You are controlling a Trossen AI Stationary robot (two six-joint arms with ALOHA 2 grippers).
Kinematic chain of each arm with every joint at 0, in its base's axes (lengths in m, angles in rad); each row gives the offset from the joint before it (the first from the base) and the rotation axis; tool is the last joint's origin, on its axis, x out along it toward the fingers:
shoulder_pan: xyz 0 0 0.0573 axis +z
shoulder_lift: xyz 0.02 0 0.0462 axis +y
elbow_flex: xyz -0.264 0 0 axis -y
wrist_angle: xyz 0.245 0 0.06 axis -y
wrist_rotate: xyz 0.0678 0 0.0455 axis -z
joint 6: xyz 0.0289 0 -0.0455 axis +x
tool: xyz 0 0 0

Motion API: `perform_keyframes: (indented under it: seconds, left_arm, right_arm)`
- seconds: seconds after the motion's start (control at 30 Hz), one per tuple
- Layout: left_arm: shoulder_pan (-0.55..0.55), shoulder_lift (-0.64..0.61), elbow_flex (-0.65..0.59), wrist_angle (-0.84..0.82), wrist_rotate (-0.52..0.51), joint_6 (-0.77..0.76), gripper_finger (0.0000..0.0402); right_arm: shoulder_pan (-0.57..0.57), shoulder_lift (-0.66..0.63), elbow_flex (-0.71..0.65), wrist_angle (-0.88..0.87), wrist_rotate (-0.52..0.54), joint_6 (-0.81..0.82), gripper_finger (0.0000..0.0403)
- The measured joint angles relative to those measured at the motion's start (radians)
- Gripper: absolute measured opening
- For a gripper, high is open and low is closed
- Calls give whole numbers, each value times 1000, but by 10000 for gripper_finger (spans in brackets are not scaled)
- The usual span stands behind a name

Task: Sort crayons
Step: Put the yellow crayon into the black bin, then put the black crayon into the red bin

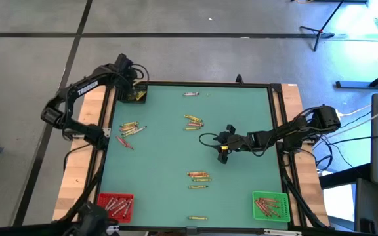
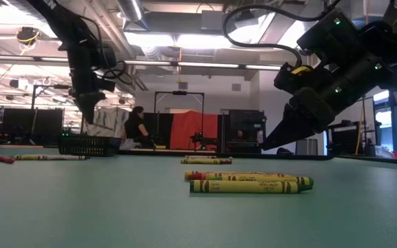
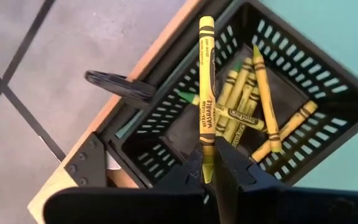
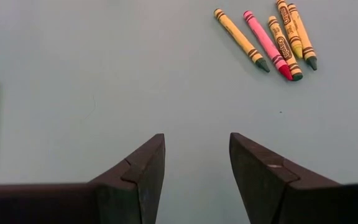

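Yellow crayon clamped in left gripper above black bin — right gripper apart, empty.

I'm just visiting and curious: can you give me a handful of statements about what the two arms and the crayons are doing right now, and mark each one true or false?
1. The left gripper is shut on a yellow crayon above the black bin. True.
2. The black bin is empty. False: several yellow crayons lie in it.
3. The right gripper is open and holds nothing. True.
4. The right gripper hangs over the green bin. False: it is over the middle of the green mat.
5. The red bin has crayons in it. True.
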Motion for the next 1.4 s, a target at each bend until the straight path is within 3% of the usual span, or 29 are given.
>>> perform_keyframes:
  seconds: [0.53, 0.93, 1.07, 1.4]
  left_arm:
    - [-1, 62, 0, -27, 22, 21, 8]
    - [-1, 62, 2, -16, 13, 12, 94]
    - [-12, 62, 74, -47, -12, -5, 112]
    - [-158, 55, 228, -64, 160, -8, 112]
  right_arm:
    - [0, 0, 0, 0, 1, 0, 176]
    - [0, 0, 0, 0, 1, 0, 176]
    - [0, 0, 0, 0, 1, 0, 176]
    - [0, 0, 0, 0, 1, 0, 176]
